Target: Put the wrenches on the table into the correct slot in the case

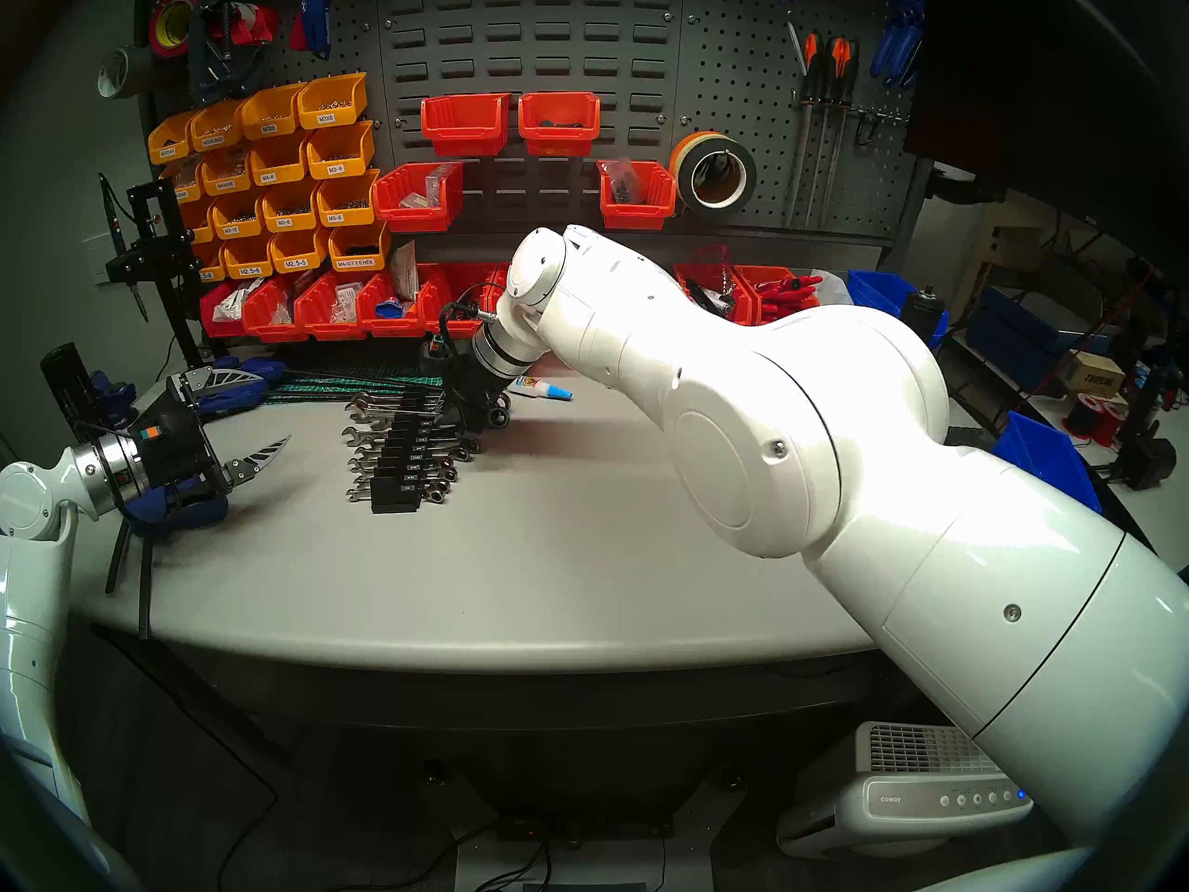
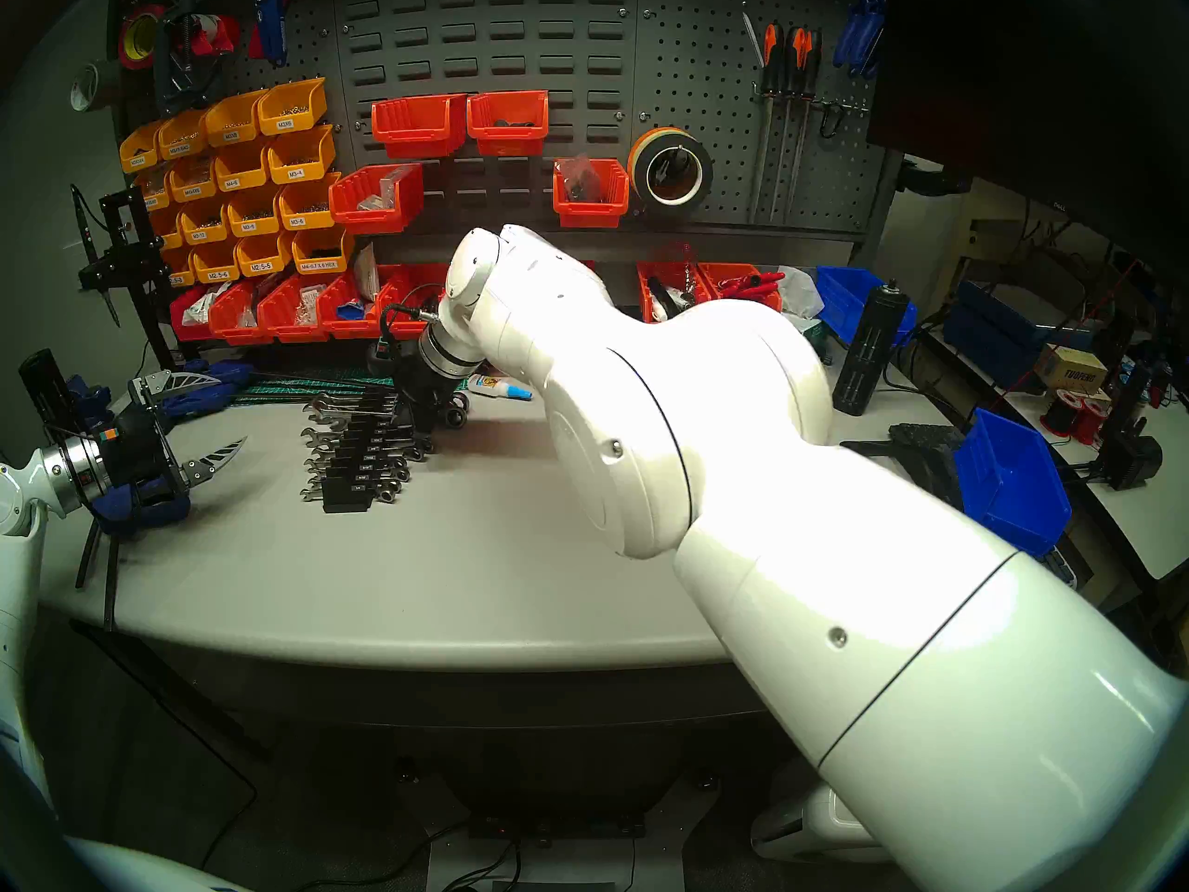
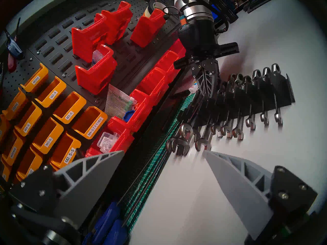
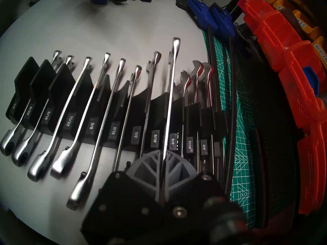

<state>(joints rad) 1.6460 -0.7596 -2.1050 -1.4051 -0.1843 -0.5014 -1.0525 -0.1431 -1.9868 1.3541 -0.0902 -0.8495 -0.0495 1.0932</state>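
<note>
The case (image 4: 23, 83) is a black stepped rack with white size labels, lying on the grey table (image 1: 579, 549) with several chrome wrenches (image 4: 77, 101) in its grooves. My right gripper (image 4: 163, 155) is shut on the shank of a long wrench (image 4: 171, 90). That wrench runs along the groove between the 9/16 and 5/8 labels; whether it is seated I cannot tell. The left wrist view shows the right gripper (image 3: 206, 94) pointing down onto the rack (image 3: 283, 90). My left gripper (image 1: 257, 414) hangs open and empty to the left of the rack (image 1: 399, 479).
A green cutting mat (image 4: 247, 115) and black rods (image 4: 231, 97) lie just behind the rack. Red bins (image 1: 334, 305) line the table's back edge. A glue bottle (image 1: 540, 388) lies to the right of the right gripper. Blue clamps (image 1: 238, 382) sit at the back left.
</note>
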